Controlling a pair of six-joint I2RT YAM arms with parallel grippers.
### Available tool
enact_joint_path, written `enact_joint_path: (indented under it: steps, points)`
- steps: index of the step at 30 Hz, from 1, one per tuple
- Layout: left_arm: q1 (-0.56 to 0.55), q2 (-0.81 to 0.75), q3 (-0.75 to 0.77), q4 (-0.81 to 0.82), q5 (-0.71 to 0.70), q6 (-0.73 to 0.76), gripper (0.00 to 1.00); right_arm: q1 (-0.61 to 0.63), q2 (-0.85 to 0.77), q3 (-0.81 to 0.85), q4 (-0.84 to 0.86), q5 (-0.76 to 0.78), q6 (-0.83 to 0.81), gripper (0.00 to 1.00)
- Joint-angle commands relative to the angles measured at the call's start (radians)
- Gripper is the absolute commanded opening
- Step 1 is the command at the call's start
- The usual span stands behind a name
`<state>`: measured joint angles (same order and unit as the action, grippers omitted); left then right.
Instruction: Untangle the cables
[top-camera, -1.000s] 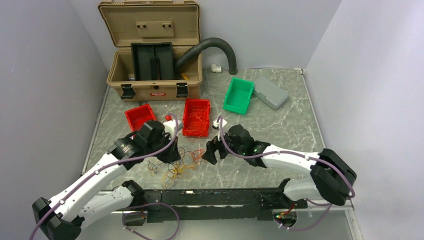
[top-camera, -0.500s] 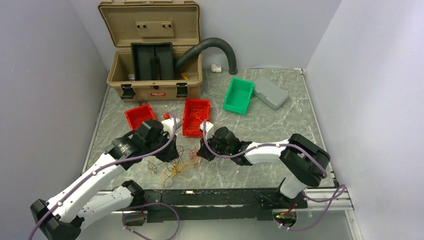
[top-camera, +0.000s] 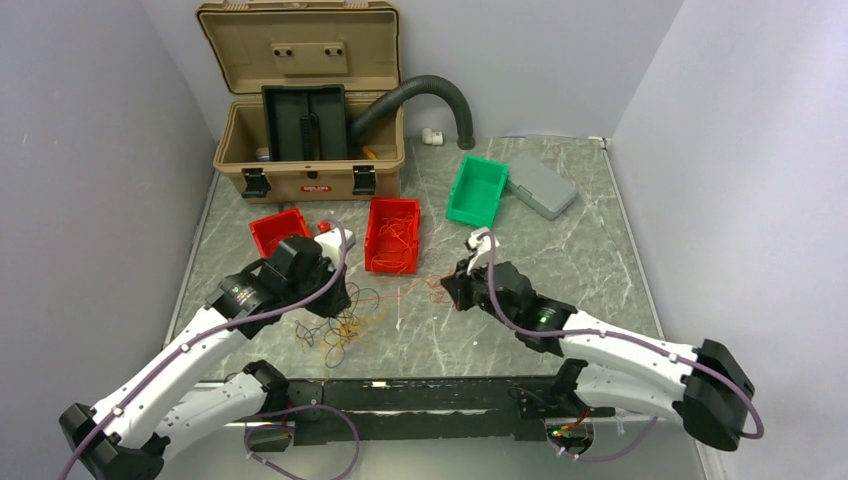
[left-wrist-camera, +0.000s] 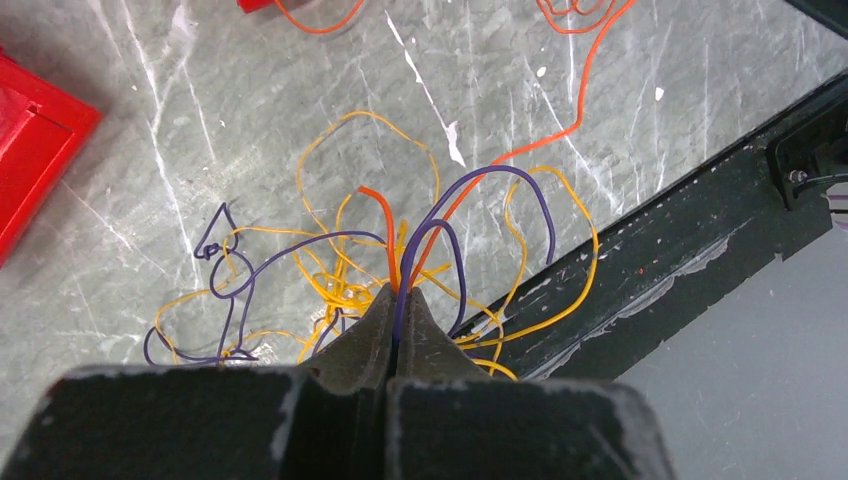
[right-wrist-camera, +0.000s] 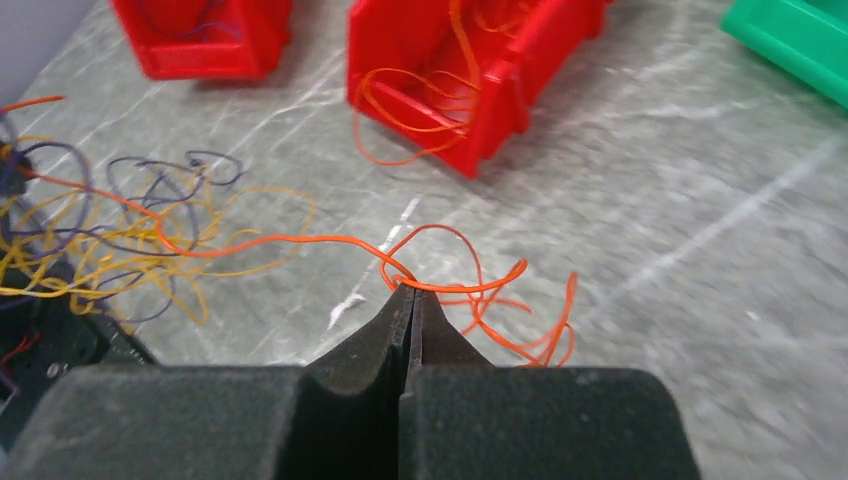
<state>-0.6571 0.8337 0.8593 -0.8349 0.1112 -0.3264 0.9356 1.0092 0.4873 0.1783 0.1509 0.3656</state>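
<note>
Left wrist view is showing my left fingers (left-wrist-camera: 392, 306) clamping tangled cables (left-wrist-camera: 345, 288), while my right fingers (right-wrist-camera: 402, 308) are pinching one orange cable (right-wrist-camera: 300, 239) at the tangle's 3 o'clock.

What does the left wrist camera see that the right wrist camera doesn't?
Only the left wrist: the left gripper, jaws shut on a purple wire. Only the right wrist: the green bin, and the right gripper, jaws shut on an orange wire. Both: the black rail at the edge of the table, the yellow and purple tangle on the table, and a red bin.
</note>
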Motion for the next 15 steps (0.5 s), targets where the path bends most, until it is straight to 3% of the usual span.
enact_joint_path:
  steps: [1, 5, 8, 11, 15]
  points:
    - [0.008, -0.005, 0.045, 0.022, -0.015, 0.007, 0.04, -0.013, -0.093, 0.062, -0.295, 0.253, 0.105, 0.00]
    - [0.010, 0.005, 0.004, 0.074, 0.023, -0.004, 0.31, -0.041, -0.171, 0.135, -0.558, 0.482, 0.260, 0.00]
    - [0.010, 0.034, -0.024, 0.103, 0.041, -0.013, 0.35, -0.088, -0.209, 0.203, -0.717, 0.578, 0.350, 0.00]
    - [0.011, 0.055, -0.047, 0.134, 0.058, -0.017, 0.36, -0.142, -0.225, 0.260, -0.780, 0.539, 0.319, 0.00]
    - [0.009, 0.093, -0.090, 0.219, 0.138, -0.014, 0.59, -0.181, -0.191, 0.299, -0.814, 0.419, 0.282, 0.00]
